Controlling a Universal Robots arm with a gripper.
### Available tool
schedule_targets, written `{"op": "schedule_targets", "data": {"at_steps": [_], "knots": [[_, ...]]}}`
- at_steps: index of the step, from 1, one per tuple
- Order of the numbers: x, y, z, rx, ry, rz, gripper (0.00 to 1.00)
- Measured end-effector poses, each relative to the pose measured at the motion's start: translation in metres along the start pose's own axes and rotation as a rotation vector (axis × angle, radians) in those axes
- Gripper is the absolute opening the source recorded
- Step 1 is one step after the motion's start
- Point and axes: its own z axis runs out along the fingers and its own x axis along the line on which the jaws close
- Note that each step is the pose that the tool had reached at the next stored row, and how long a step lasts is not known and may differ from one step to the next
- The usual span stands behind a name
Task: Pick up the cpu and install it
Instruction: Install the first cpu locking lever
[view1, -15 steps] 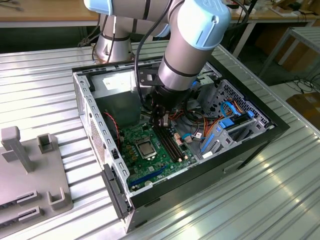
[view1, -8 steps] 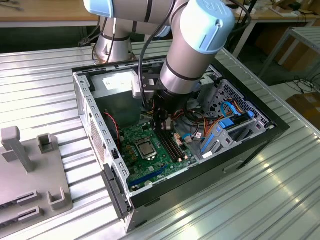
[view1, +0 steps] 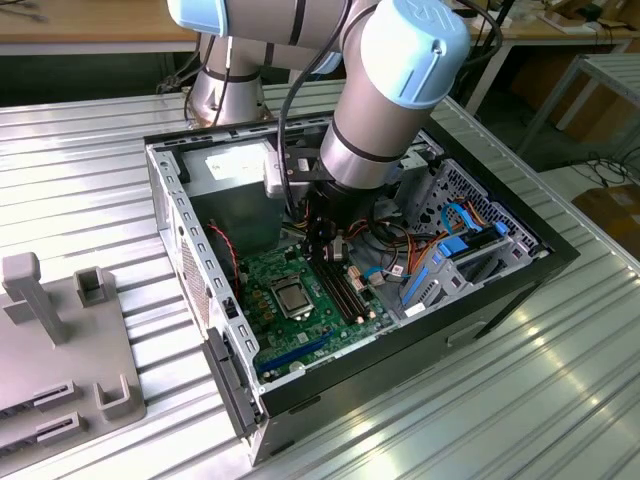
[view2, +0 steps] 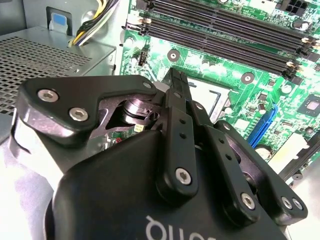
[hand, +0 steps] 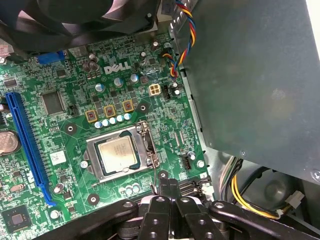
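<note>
The cpu (hand: 116, 154) lies flat in the silver socket frame (hand: 145, 145) on the green motherboard (hand: 60, 80), its silver-grey top facing up. In the exterior view the cpu (view1: 293, 297) sits mid-board inside the open computer case (view1: 420, 330). My gripper (hand: 168, 186) hovers above the board beside the socket, on the side toward the power supply. Its two black fingers are pressed together with nothing between them. In the second wrist view the gripper (view2: 175, 80) covers most of the socket. From the exterior view the gripper (view1: 328, 245) hangs over the board's far part.
A grey power supply box (hand: 250, 75) and its yellow and black cables (hand: 250, 197) stand close to the gripper. A black fan (hand: 65, 15), long black memory slots (view2: 225, 35) and a blue slot (hand: 27, 145) ring the socket. A grey fixture (view1: 60, 340) sits at the exterior view's left.
</note>
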Motion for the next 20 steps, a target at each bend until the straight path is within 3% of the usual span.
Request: {"op": "schedule_targets", "data": {"at_steps": [9, 12, 16, 20], "knots": [[0.0001, 0.0004, 0.0002, -0.0014, 0.0042, -0.018, 0.11], [0.0002, 0.0007, 0.0, -0.0039, 0.0082, -0.042, 0.11], [0.0002, 0.0006, 0.0, -0.0123, 0.011, -0.107, 0.11], [0.0, 0.0003, -0.0011, -0.0145, 0.0122, -0.125, 0.11]]}}
